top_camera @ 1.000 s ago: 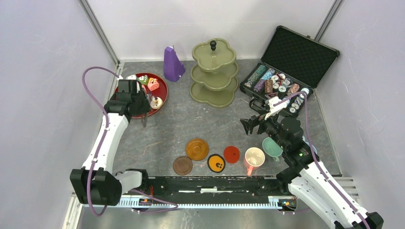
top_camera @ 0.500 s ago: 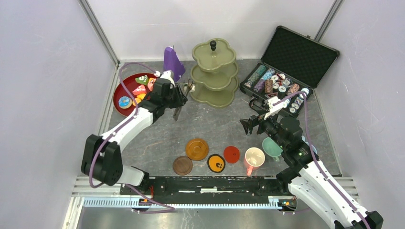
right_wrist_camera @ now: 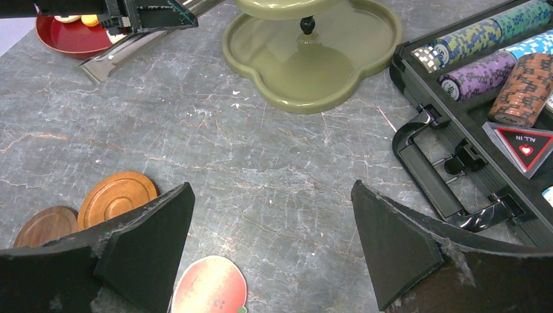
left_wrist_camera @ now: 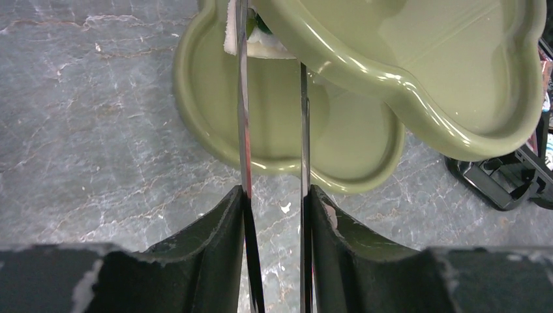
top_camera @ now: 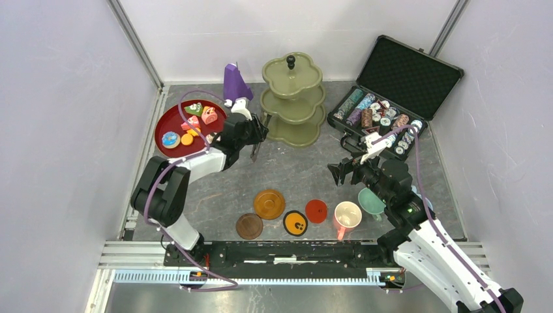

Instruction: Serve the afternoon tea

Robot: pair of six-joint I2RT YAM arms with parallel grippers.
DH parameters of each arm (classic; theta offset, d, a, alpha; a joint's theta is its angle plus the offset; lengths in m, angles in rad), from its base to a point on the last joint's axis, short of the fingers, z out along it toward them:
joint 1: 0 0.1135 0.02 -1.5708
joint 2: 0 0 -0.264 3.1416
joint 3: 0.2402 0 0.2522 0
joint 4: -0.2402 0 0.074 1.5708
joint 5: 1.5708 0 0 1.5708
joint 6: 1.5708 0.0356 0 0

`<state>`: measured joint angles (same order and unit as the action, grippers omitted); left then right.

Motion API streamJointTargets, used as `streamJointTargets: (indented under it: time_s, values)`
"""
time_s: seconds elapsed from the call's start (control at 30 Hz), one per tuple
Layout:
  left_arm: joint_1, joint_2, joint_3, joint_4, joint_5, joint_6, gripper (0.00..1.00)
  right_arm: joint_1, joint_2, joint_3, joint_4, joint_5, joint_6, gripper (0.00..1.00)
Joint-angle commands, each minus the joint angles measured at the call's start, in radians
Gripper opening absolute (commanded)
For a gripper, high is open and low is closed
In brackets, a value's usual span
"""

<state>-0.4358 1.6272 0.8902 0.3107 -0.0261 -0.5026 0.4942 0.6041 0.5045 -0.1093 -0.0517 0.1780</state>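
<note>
Olive-green three-tier plastic stand: smooth, glossy. Thin metal tongs reaching to it: mirror-polished. Grey marbled tabletop under the stand: matt, stone-look. Round brown wooden coasters near the stand: satin, ringed. Right gripper fingers: black, matt, scuffed edges.

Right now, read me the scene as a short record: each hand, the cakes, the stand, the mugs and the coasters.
left hand: shut on metal tongs
tongs: white-and-green cake between the blades, at the bottom tier of the green stand
stand: three tiers, nothing visible on the top two
red plate: several small cakes on it
right hand: open, above the table, holding nothing
mugs: pink mug and teal mug, beside the right arm
coasters: four, in a loose row near the front edge
</note>
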Motion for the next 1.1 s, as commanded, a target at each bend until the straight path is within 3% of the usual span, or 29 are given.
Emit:
streamJointTargets:
  time_s: [0.0,0.4,0.77,1.07]
  values:
    - [-0.006,0.057,-0.007,0.23,-0.037,0.05,0.44,-0.003,0.005,0.025,0.0,0.001,0.012,0.98]
    - [-0.032,0.268,0.11,0.352,-0.047,0.091,0.45,-0.003,0.0,0.029,-0.01,0.003,0.015,0.98]
    - [-0.041,0.368,0.24,0.308,-0.036,0.088,0.46,-0.003,0.017,0.034,-0.018,0.012,0.004,0.98]
    - [-0.049,0.395,0.314,0.188,-0.065,0.081,0.55,-0.003,0.024,0.036,-0.013,0.014,-0.002,0.98]
